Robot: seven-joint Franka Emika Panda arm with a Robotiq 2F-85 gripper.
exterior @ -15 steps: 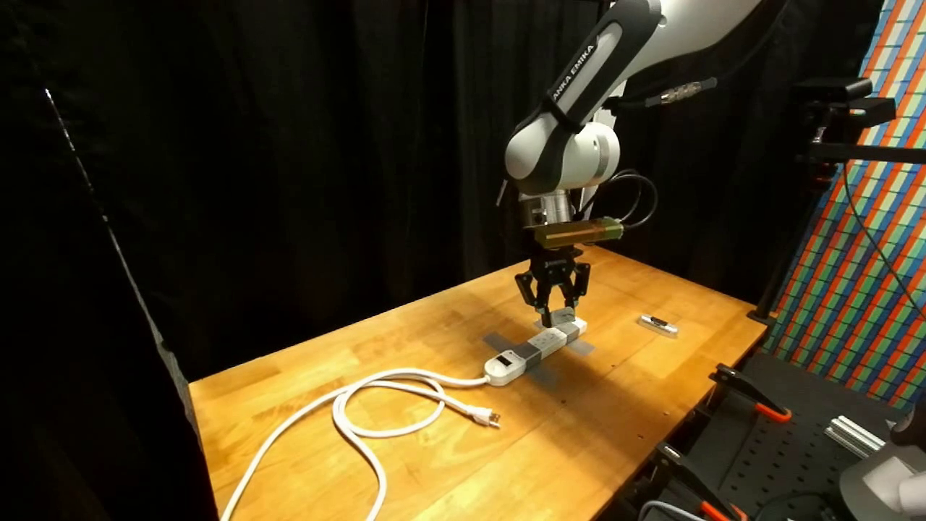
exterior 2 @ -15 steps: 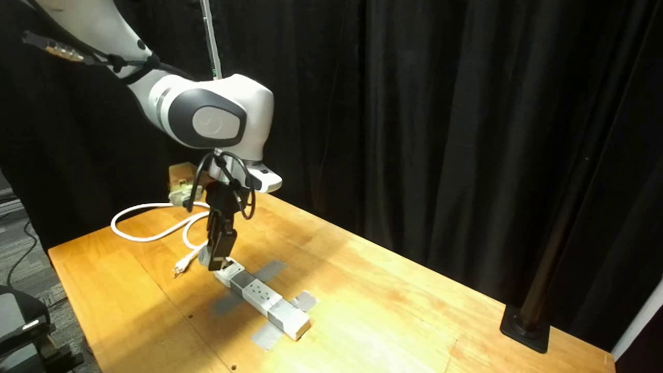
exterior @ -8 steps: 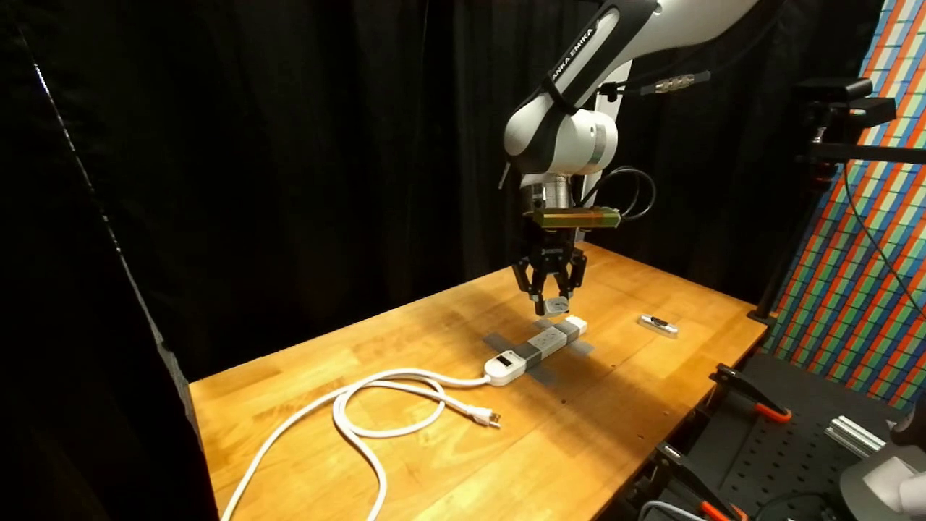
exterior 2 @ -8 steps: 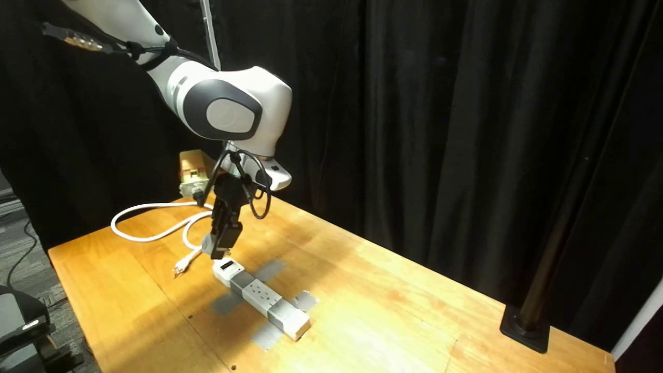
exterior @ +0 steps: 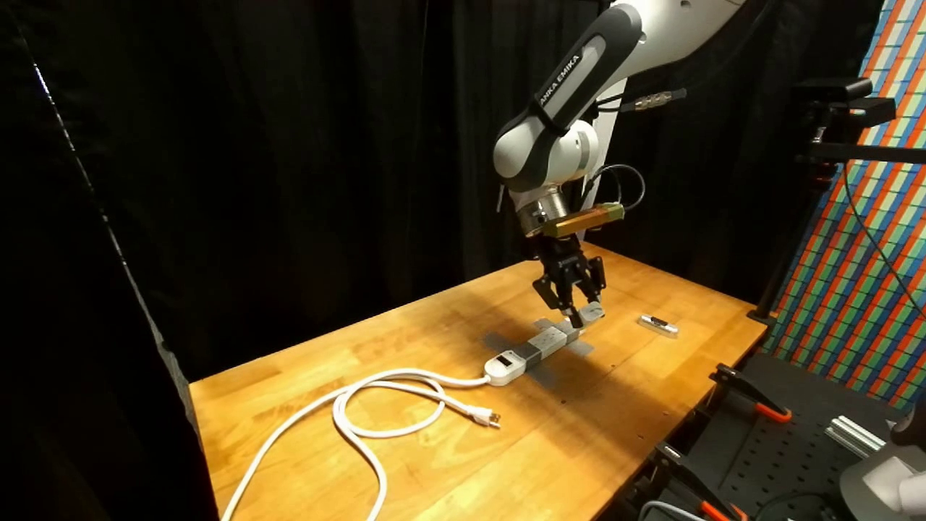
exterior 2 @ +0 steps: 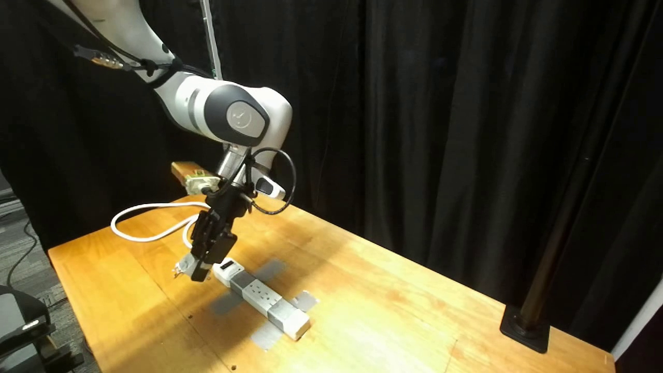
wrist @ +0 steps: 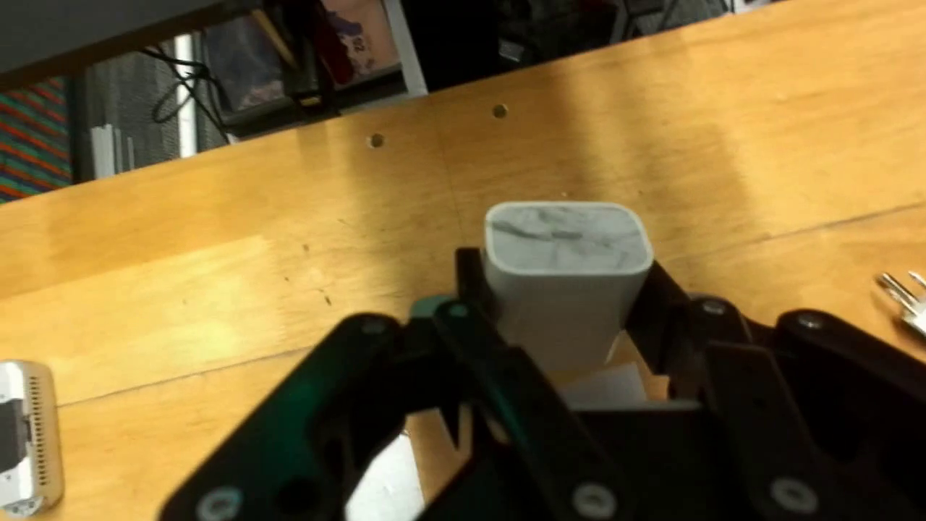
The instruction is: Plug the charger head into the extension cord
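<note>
A wooden table (exterior 2: 393, 316) lies under the extension cord (exterior 2: 269, 301). Raised clear of that cord and tilted, my fingers (wrist: 658, 315) clamp the charger head (wrist: 566, 286) (one on either side). Pressed down at this slant, it could miss the sockets (exterior 2: 260, 292) or twist loose.

charger head (wrist: 567, 282): smooth plastic | table (exterior 2: 383, 290): glossy wood | curtain (exterior 2: 440, 145): cloth

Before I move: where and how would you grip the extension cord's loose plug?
By the plug's white body, from above, jaws across its sides: it lies on the table with prongs at one end and cable at the other, so mid-body looks safest. The gripper holds the charger head, so free it first.
</note>
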